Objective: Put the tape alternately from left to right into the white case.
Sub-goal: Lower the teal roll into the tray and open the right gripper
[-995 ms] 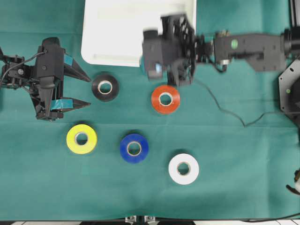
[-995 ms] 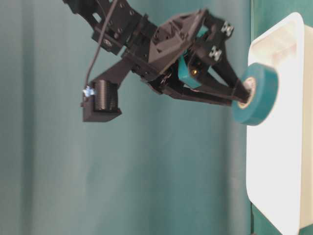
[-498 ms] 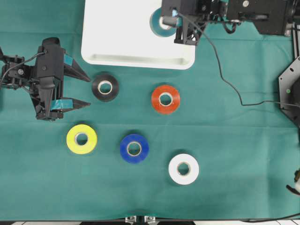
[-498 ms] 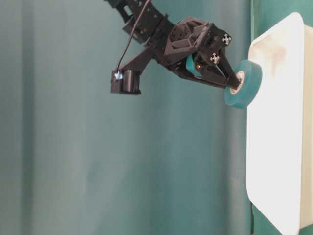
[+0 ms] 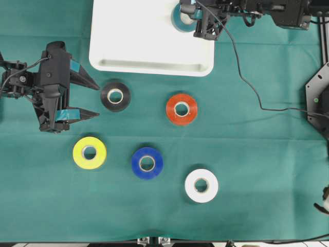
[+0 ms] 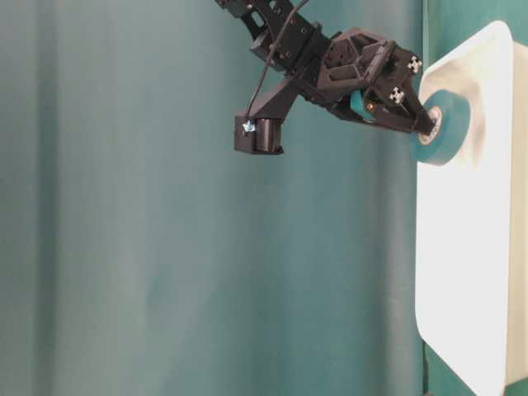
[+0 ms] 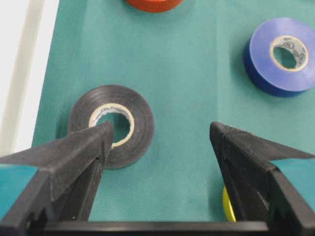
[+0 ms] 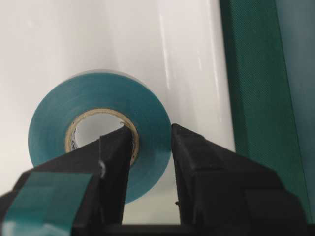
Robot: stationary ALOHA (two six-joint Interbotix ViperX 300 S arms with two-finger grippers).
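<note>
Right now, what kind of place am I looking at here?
Most likely a robot lab test bench, not a home or shop: a green cloth-covered table, two black robot arms with the left gripper and right gripper over it, and loose tape rolls beside a white case.

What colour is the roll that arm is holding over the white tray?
Teal roll, with a pale cardboard core; the right wrist view shows it best.

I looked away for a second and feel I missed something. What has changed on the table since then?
The right hand carried the teal roll from the white case's near edge to its far right corner, lowering it toward the floor of the case, still pinching its wall. The left hand stayed open beside the black roll. The other rolls did not move.
</note>
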